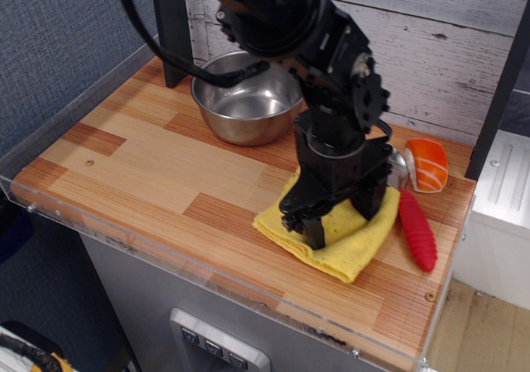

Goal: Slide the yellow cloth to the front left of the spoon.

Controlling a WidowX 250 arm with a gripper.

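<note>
- The cloth [352,241] lies on the front right part of the table [141,169].
- It is yellow and a bit bunched up, with folds that show at its front corner.
- The gripper [308,223] points down and presses on the middle of the cloth.
- Its dark fingers [315,233] sit wide apart on the cloth; they do not pinch it but only push on it.
- The spoon [414,223] lies just to the right of the cloth, and its red handle points to the front.
- The cloth's right edge touches the handle or almost does.
- The spoon's shiny end is at the back, partly hidden by the arm [331,74].
- The sushi [427,165] sits behind the spoon, near the back right edge.
- The bowl [247,99] stands at the back, well apart from the cloth.
- The front corner of the cloth is near the front edge of the table, where a clear rim [248,293] runs along.
- To the right, past the spoon, only a thin strip of wood shows before the table ends.
- To the left, the wood is bare and wide, all the way to the left edge.
</note>
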